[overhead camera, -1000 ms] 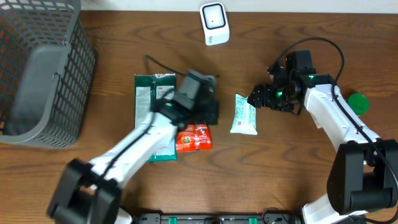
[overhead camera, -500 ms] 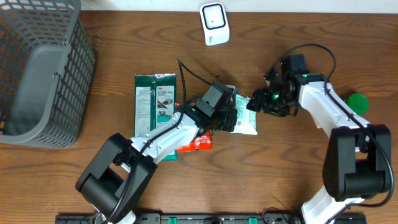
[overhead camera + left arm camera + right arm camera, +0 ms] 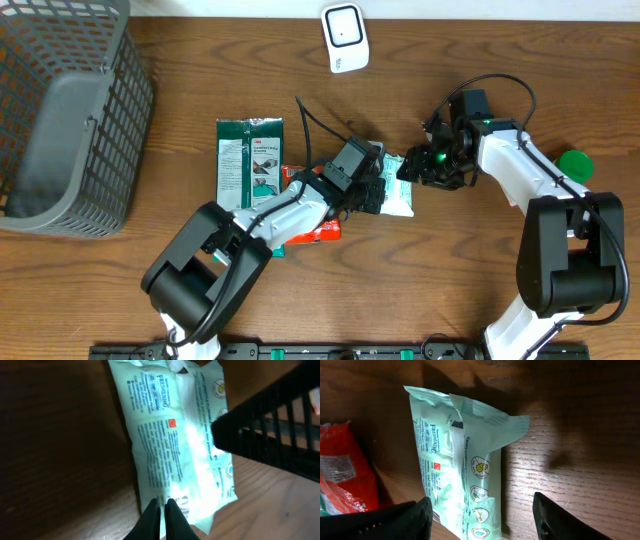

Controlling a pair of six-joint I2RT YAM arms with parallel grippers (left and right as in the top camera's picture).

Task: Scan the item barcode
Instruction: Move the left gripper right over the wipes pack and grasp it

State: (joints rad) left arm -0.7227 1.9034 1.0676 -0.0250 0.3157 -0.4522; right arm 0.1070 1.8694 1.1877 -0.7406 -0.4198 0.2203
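Observation:
A mint-green wipes pouch (image 3: 398,198) lies flat on the wooden table, printed side up. My left gripper (image 3: 378,192) is shut, its tips (image 3: 162,509) resting on the pouch (image 3: 175,445) at one short end. My right gripper (image 3: 410,170) is open at the pouch's other end. In the right wrist view the pouch (image 3: 462,465) lies between the two fingers (image 3: 412,519), with a gap of bare wood on the right side. A white scanner (image 3: 345,38) stands at the table's back edge. The barcode's place cannot be made out.
A grey wire basket (image 3: 60,120) fills the left side. A dark green packet (image 3: 250,160) and a red packet (image 3: 318,230) lie under the left arm. A green round object (image 3: 576,165) sits at the right. The right finger (image 3: 270,435) crosses the left wrist view.
My left arm has swung right, bringing its shut tips onto the pouch. My right gripper has come down over the pouch's end and its jaws have narrowed.

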